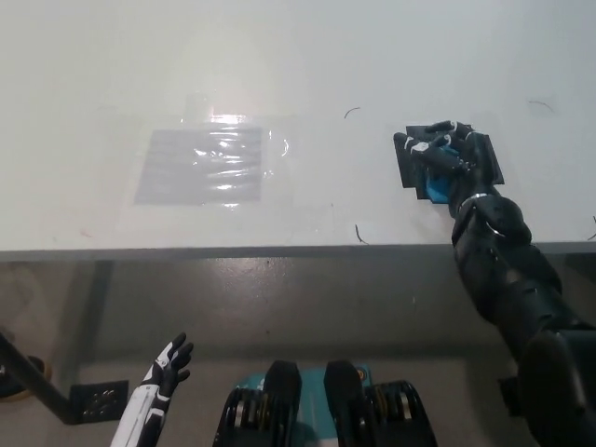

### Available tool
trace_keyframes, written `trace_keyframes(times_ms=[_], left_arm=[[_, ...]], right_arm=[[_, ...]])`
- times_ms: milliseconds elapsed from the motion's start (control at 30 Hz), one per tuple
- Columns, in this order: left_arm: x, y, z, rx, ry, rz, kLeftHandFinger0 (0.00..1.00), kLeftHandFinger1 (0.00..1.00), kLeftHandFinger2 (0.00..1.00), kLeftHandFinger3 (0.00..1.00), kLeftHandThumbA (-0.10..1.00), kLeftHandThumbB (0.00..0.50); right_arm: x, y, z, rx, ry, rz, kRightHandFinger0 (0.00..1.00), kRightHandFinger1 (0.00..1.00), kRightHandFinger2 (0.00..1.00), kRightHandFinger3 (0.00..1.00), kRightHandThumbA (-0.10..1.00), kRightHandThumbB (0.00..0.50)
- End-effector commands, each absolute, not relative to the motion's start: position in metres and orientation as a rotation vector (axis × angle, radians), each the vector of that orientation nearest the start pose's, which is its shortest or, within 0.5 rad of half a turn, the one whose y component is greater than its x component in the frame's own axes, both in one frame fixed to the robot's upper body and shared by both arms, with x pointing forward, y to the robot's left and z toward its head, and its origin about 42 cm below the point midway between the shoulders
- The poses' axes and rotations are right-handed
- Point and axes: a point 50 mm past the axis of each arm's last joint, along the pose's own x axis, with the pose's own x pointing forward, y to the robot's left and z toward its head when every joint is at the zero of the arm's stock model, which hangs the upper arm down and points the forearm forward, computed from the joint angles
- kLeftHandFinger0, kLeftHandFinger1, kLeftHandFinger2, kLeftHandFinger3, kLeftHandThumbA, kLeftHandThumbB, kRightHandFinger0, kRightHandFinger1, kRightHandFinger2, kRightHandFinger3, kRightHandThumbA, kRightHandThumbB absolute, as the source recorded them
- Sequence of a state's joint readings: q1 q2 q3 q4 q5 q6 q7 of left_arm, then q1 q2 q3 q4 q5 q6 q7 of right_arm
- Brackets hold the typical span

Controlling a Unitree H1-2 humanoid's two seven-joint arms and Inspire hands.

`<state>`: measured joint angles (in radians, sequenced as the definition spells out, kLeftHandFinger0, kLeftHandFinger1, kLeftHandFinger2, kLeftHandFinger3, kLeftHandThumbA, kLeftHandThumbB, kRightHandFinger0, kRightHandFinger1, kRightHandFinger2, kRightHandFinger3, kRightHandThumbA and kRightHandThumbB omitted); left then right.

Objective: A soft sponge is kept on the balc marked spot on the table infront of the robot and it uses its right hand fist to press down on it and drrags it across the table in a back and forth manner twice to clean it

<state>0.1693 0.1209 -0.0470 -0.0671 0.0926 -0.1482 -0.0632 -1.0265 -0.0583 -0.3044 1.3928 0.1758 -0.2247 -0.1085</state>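
A blue sponge (436, 186) lies on a black marked patch (407, 168) at the right of the white table (279, 84). My black right hand (445, 154) rests on top of the sponge with its fingers curled, covering most of it; only slivers of blue show. Whether the fingers grip the sponge or only press on it is unclear. My white left hand (168, 366) hangs low at the lower left, below the table edge, with its fingers spread and nothing in it.
A shiny transparent taped sheet (207, 165) lies on the table's left half. The table's front edge (279, 250) runs across the middle of the view. Small dark marks (358, 233) sit near the edge.
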Motion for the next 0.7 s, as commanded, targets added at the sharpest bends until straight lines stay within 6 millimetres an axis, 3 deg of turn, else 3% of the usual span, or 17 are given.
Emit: trace_keyframes(times_ms=[0, 167, 267, 333, 533, 633, 667], left_arm=[[0.23, 0.241, 0.088, 0.222, -0.092, -0.125, 1.0, 1.0, 1.0, 1.0, 1.0, 0.0], [0.23, 0.241, 0.088, 0.221, -0.091, -0.121, 1.0, 1.0, 1.0, 1.0, 1.0, 0.0], [0.23, 0.24, 0.089, 0.228, -0.092, -0.122, 1.0, 1.0, 1.0, 1.0, 1.0, 0.0], [0.231, 0.239, 0.09, 0.221, -0.09, -0.119, 1.0, 1.0, 1.0, 1.0, 1.0, 0.0], [0.232, 0.241, 0.09, 0.224, -0.109, -0.115, 1.0, 1.0, 1.0, 1.0, 1.0, 0.0], [0.233, 0.241, 0.088, 0.228, -0.126, -0.093, 1.0, 1.0, 1.0, 1.0, 1.0, 0.0], [0.234, 0.242, 0.086, 0.237, -0.14, -0.072, 1.0, 1.0, 1.0, 1.0, 1.0, 0.0]], right_arm=[[0.504, -0.199, 0.097, 0.267, 0.391, -0.199, 0.0, 0.0, 0.16, 0.29, 1.0, 0.277], [0.506, -0.191, 0.1, 0.276, 0.385, -0.168, 0.0, 0.0, 0.23, 0.33, 1.0, 0.26], [0.51, -0.171, 0.108, 0.275, 0.359, -0.114, 0.0, 0.0, 0.19, 0.29, 1.0, 0.224], [0.512, -0.149, 0.115, 0.286, 0.337, -0.051, 0.0, 0.0, 0.17, 0.26, 1.0, 0.255], [0.507, -0.077, 0.131, 0.292, 0.277, 0.12, 0.0, 0.0, 0.0, 0.0, 1.0, 0.235], [0.501, -0.046, 0.136, 0.329, 0.283, 0.169, 0.0, 0.0, 0.0, 0.0, 1.0, 0.256], [0.495, -0.027, 0.138, 0.334, 0.281, 0.206, 0.0, 0.0, 0.0, 0.0, 1.0, 0.24]])
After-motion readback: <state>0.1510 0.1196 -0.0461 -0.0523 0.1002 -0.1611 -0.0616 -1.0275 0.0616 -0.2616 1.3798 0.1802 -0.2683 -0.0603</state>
